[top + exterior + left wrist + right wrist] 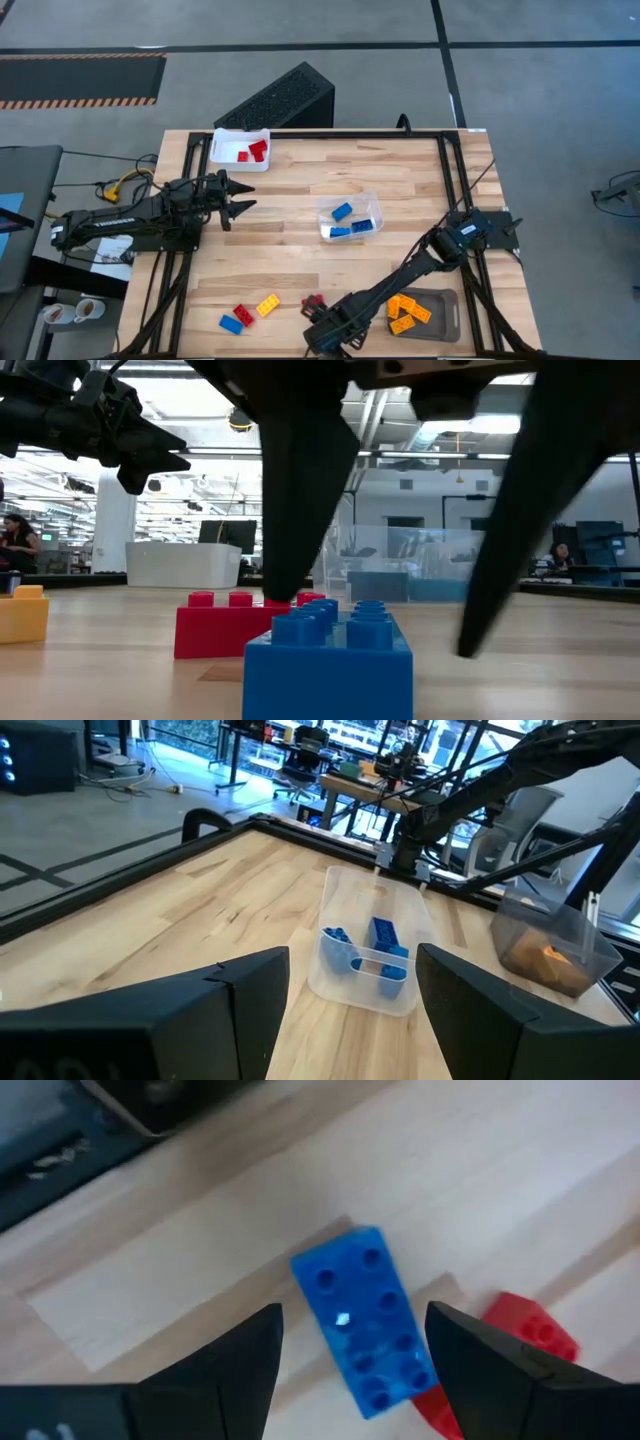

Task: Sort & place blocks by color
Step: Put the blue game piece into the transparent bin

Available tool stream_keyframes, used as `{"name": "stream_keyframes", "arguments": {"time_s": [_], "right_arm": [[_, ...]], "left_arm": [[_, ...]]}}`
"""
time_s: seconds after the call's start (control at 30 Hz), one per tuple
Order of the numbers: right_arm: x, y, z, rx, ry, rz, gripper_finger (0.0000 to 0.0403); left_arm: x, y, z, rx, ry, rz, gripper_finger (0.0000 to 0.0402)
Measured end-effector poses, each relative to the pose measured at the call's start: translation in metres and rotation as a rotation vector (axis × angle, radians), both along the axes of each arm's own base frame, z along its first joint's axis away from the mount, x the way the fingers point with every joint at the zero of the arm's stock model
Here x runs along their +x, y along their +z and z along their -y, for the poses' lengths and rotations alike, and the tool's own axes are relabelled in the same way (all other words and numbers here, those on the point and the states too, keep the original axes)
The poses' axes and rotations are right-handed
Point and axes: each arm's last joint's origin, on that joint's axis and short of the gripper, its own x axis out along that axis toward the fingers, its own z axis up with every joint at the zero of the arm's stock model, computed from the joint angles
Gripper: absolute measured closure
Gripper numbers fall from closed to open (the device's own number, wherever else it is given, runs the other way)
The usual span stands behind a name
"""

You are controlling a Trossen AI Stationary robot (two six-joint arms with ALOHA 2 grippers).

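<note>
My right gripper (pixel 325 335) is open, low over the table's near edge. In the right wrist view its fingers (pixel 225 1380) stand on either side of a blue block (pixel 368 1330) that lies flat on the table, studs up, without touching it. A red block (pixel 530 1330) lies just beside the blue one. The low view shows the blue block (pixel 330 655) in front of a red block (pixel 225 625). My left gripper (pixel 235 200) is open and empty, raised over the table's left part. More loose blocks lie at the near left: blue (pixel 231 323), red (pixel 243 314) and yellow (pixel 267 305).
A white tray (pixel 225 140) with red blocks stands at the far left. A clear tray (pixel 368 205) with blue blocks stands mid-table. A grey tray (pixel 445 315) with orange blocks stands at the near right, close to my right arm. A person shows far behind the table.
</note>
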Motion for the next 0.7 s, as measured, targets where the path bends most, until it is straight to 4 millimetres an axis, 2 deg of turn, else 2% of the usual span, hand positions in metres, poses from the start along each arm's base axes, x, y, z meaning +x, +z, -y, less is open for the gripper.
{"name": "stream_keyframes", "arguments": {"time_s": [0.23,0.57,0.7], "right_arm": [[0.004,0.000,0.004,0.003,-0.010,0.024,0.0133],[-0.002,-0.022,0.006,0.019,-0.011,-0.011,0.0135],[-0.001,-0.022,0.005,0.035,-0.052,-0.008,0.0169]], "left_arm": [[0.000,0.000,0.000,0.001,0.011,-0.001,0.0196],[0.000,0.000,0.000,0.000,0.011,-0.002,0.0196],[0.000,0.000,0.000,0.000,0.012,-0.002,0.0196]]}}
